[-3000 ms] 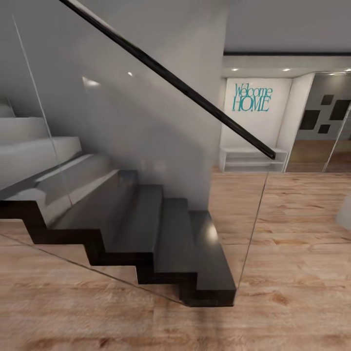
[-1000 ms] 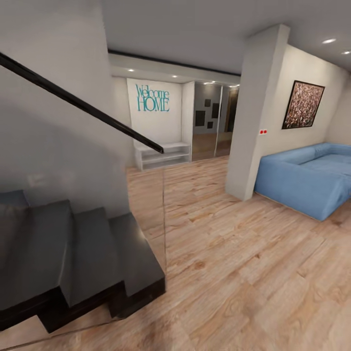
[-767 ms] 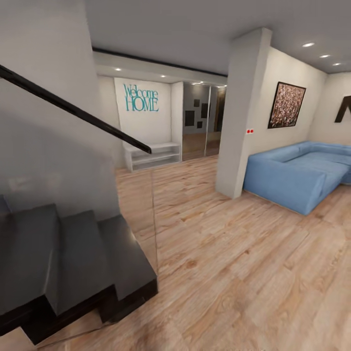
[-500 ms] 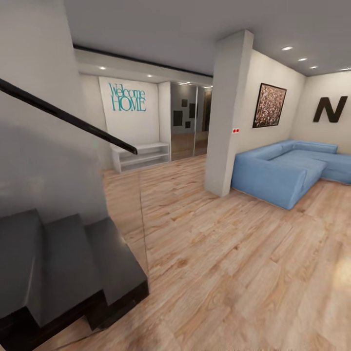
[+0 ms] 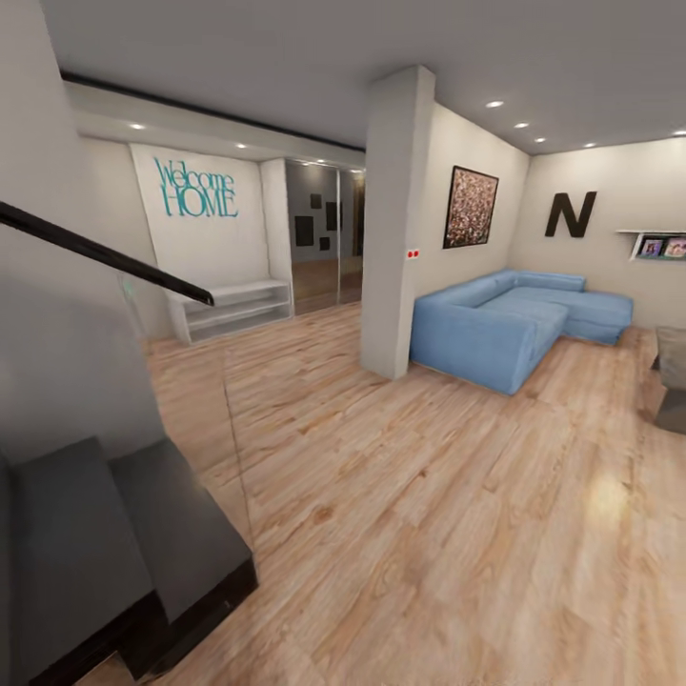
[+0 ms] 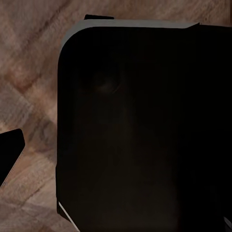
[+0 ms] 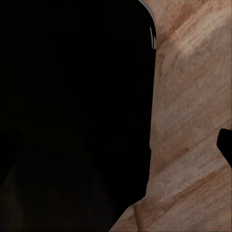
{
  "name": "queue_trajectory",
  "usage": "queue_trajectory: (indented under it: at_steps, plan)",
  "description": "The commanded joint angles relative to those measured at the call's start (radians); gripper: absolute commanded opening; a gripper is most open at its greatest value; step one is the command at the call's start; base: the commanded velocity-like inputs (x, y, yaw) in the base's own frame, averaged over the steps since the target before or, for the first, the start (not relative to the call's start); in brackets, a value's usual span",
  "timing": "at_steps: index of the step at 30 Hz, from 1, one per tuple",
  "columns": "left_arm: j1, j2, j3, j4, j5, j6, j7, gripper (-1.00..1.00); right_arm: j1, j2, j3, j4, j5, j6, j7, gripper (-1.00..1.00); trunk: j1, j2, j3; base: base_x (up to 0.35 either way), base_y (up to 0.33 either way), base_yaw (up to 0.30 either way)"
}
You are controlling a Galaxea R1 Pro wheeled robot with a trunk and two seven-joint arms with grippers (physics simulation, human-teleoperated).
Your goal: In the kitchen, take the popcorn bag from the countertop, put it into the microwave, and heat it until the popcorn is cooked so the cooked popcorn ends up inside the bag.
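End effector state cannot be told: dark bodywork (image 6: 140,130) over wood floor (image 5: 429,495). Ahead: stairs (image 5: 105,534), pillar (image 5: 395,219), sofa (image 5: 505,324).

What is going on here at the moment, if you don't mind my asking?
The robot is on its way through the house and is handling nothing right now. Its head camera looks across a wooden floor in a living area, with dark stairs at the left, a white pillar ahead and a blue sofa beyond it. A "Welcome HOME" sign hangs on the far wall. Both wrist cameras look down past a dark body at the same floor. The popcorn job has yet to begin here.
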Motion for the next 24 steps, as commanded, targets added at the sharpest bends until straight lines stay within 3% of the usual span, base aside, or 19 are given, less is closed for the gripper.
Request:
queue_trajectory:
  at_steps: [1, 19, 24]
  plan:
    - [0.0, 0.0, 0.0, 0.0, 0.008, -0.002, 0.0, 1.0, 0.0, 0.0, 0.004, 0.0, -0.002, -0.003, 0.0, 1.0, 0.0, 0.0, -0.001, 0.0, 0.0, -0.294]
    - [0.0, 0.001, 0.002, 0.0, 0.008, -0.002, 0.0, 1.0, 0.0, 0.003, -0.018, 0.0, -0.004, -0.003, 0.003, 1.0, 0.0, 0.0, -0.001, 0.0, 0.0, -0.294]
    - [0.0, 0.0, 0.003, 0.0, 0.008, -0.002, 0.0, 1.0, 0.0, 0.003, -0.018, 0.0, -0.086, -0.003, 0.0, 1.0, 0.0, 0.0, -0.001, 0.0, 0.0, -0.294]
